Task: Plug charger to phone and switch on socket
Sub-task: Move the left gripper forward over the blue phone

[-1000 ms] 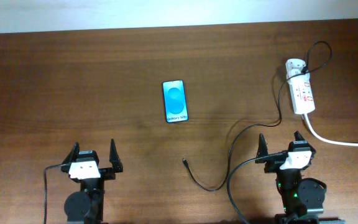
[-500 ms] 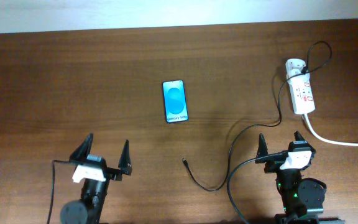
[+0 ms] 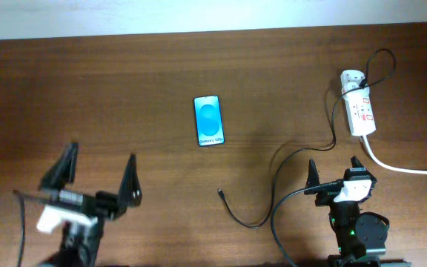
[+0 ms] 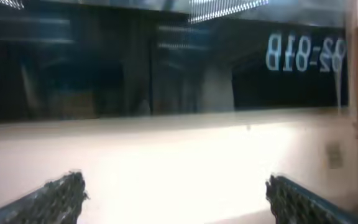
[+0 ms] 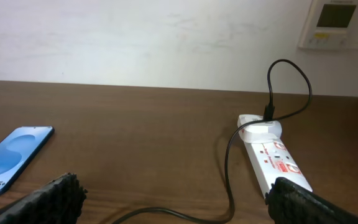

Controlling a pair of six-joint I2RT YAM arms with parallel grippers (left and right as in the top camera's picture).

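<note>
The phone (image 3: 208, 121) lies flat mid-table, blue screen up; it also shows at the left edge of the right wrist view (image 5: 11, 158). The charger cable (image 3: 288, 159) runs from a white adapter (image 3: 351, 78) on the socket to a small plug tip (image 3: 220, 193) lying on the table below the phone. The socket (image 3: 361, 110) is a white power strip at the far right, also in the right wrist view (image 5: 273, 158). My left gripper (image 3: 98, 175) is open, raised at the front left; its wrist view (image 4: 176, 193) shows only a wall and window. My right gripper (image 3: 333, 169) is open and empty at the front right.
The thick white cord (image 3: 406, 169) leaves the socket toward the right edge. The charger cable loops on the table just left of my right gripper (image 5: 229, 186). The table's far edge meets a white wall (image 3: 213, 15).
My left arm has lifted and swung to the left, its fingers now look larger and tilted in the overhead view. The right arm, phone, cable and socket have not moved.
</note>
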